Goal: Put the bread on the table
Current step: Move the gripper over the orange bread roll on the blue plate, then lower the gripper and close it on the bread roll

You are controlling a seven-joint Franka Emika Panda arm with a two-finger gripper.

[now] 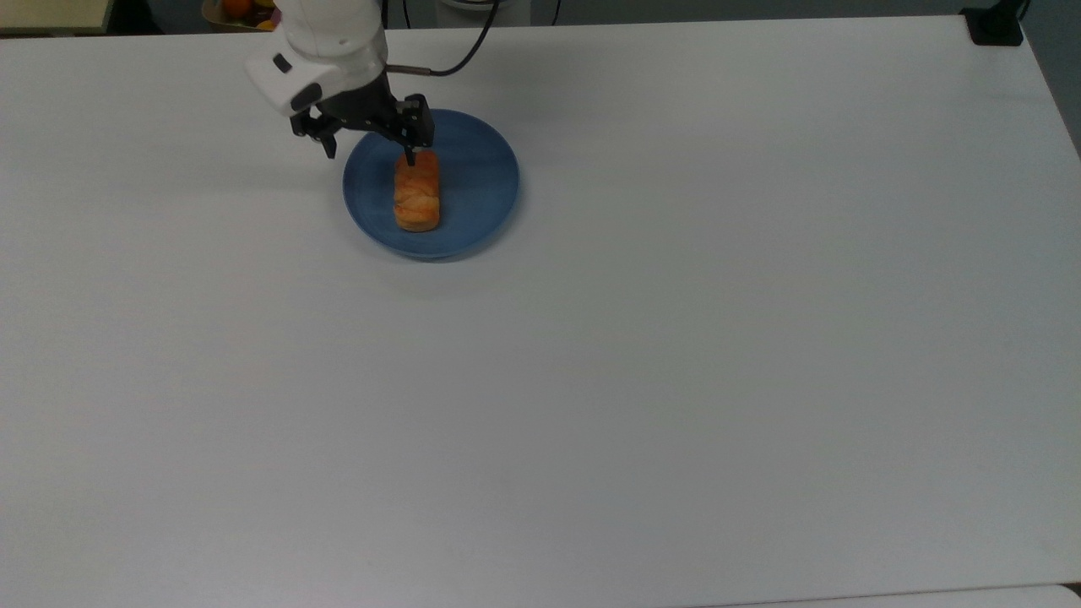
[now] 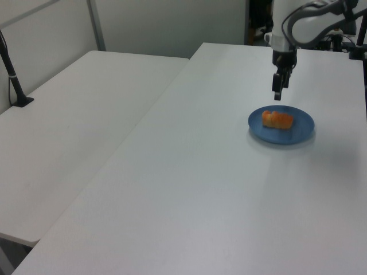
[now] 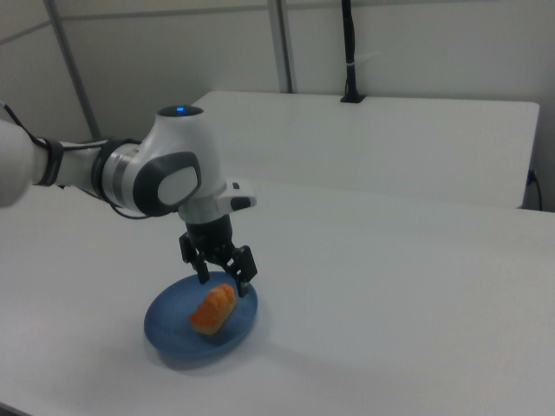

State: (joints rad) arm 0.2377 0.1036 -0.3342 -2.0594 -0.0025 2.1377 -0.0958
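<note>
Bread [image 1: 417, 192] lies lengthwise on the blue plate [image 1: 481, 181] in the upper left of the top view, a little toward the top view's left of the plate's centre. The tool [image 1: 370, 141] hangs over the plate's upper-left rim with its fingers spread wide and nothing between them; one fingertip sits at the loaf's upper end, the other beyond the rim over the white desk [image 1: 676, 380].

In the left view, upper right of the frame, the tool [image 2: 278, 89] hovers clearly above the plate [image 2: 301, 127], apart from the bread [image 2: 277, 119], which rests flat.

In the right view, lower left of the frame, the tool [image 3: 224, 271] stands open just above the loaf's far end [image 3: 213, 309], with the plate [image 3: 169, 322] beneath it.

Risk from here, as I judge it: the tool looks offset toward one end of the loaf. A descent on this line could land a finger on the glossy ridged top or on the plate rim, tipping the plate or pushing the bread. A grip at the very end could let the loaf swing or slip out while it is carried to the desk.
</note>
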